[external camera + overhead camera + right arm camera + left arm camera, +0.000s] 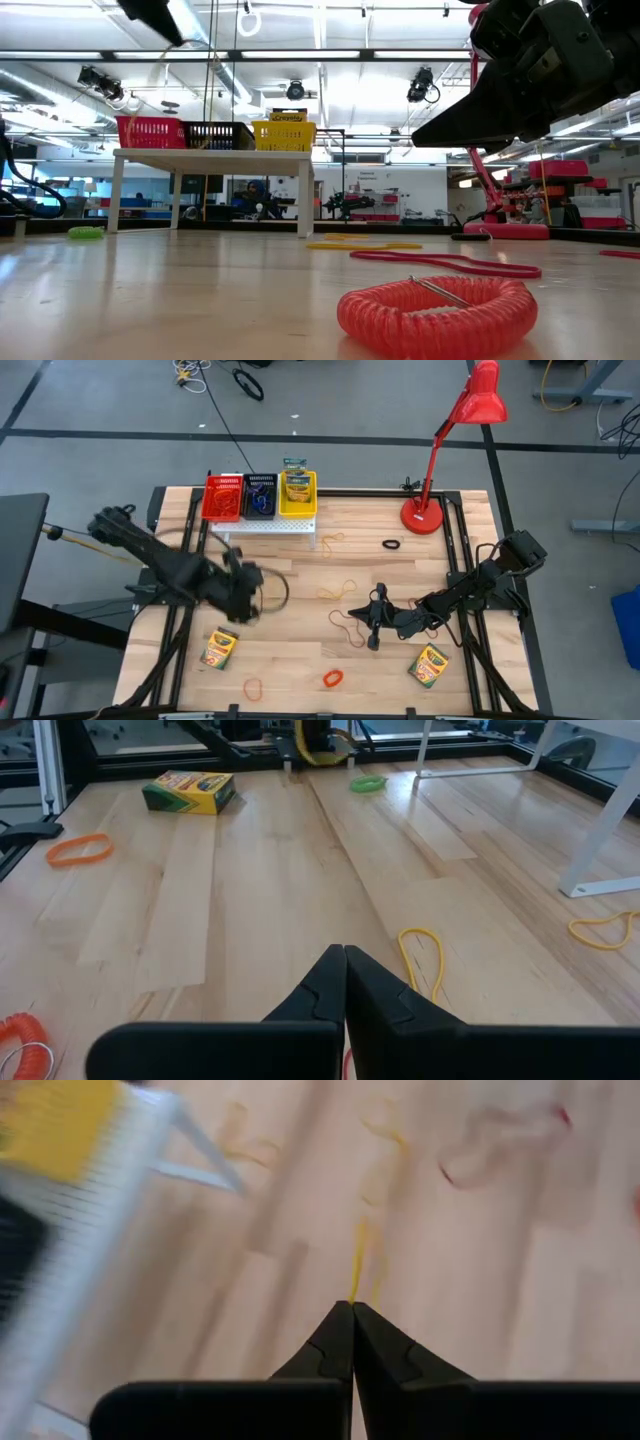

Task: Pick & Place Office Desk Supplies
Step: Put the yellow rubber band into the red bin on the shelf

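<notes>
Nearest us, an orange coiled loop (432, 318) lies at the table's front edge. Behind it our right gripper (374, 632) hangs fully closed and empty beside a red rubber band (348, 626). Our left gripper (352, 1312), closed, pinches a yellow rubber band (357, 1260). Farthest, a crayon box (296, 487) sits in the yellow bin (298, 507).

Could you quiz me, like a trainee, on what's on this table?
1. True or false: the yellow basket holds a crayon box.
2. What colour is the basket at the other end of the row: A red, B green, C white?
3. Fill in: the right claw is ____ (open/shut).

Key: 1 true. 2 A. 3 shut; nothing visible is gripped. The left claw is shut too, with a yellow band showing at its tips.
</notes>
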`<action>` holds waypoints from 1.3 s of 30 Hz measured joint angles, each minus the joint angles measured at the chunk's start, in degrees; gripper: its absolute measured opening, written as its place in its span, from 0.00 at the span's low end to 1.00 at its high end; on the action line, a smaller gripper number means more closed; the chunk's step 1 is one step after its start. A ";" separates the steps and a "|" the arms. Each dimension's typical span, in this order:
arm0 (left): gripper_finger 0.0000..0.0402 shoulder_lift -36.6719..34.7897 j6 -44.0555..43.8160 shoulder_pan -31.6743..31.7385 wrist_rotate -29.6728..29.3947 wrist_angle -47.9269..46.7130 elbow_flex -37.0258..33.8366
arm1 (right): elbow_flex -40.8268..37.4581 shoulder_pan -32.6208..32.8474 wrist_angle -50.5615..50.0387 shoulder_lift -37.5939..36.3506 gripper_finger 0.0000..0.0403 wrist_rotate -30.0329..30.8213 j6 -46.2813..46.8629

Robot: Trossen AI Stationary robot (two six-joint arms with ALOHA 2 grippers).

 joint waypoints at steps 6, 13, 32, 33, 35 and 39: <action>0.01 -7.34 4.64 7.32 -2.58 0.09 0.00 | 0.01 0.01 -0.01 0.00 0.01 -0.02 0.00; 0.01 -12.55 8.29 14.00 -3.22 0.10 0.00 | 0.01 -0.01 -0.03 0.00 0.01 0.00 0.00; 0.01 -23.04 29.16 49.57 -1.31 6.55 0.00 | 0.01 -0.01 -0.03 0.00 0.01 -0.02 0.00; 0.01 -23.31 30.40 50.91 -1.24 7.04 0.02 | 0.01 0.01 -0.03 0.00 0.01 0.00 0.00; 0.01 -23.59 32.05 53.41 -1.23 6.96 0.07 | 0.01 -0.01 -0.03 0.00 0.01 0.00 0.00; 0.01 -23.40 33.84 58.12 0.88 4.88 0.07 | 0.01 -0.01 -0.03 0.00 0.01 0.00 0.00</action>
